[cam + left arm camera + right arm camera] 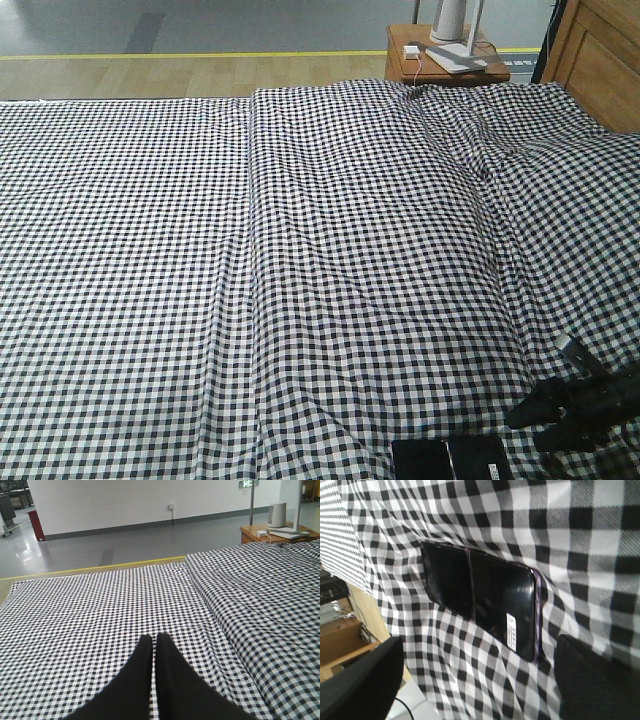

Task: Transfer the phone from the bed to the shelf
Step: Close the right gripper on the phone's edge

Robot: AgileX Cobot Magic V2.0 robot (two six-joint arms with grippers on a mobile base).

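The bottom edge of the front view cuts off the phone (447,460). In that view's lower right corner the right gripper (535,425) is a dark mass running off the right edge. In the right wrist view its fingers (362,685) are blurred shapes cropped by the lower corners, and the print on the white sticker (511,630) is too small to read. The left gripper (154,640) runs off the left wrist view's bottom edge. The front view's upper right corner crops the headboard (600,50).

Brown nightstand (398,68), white charger (411,51) — yellow floor line (150,55)
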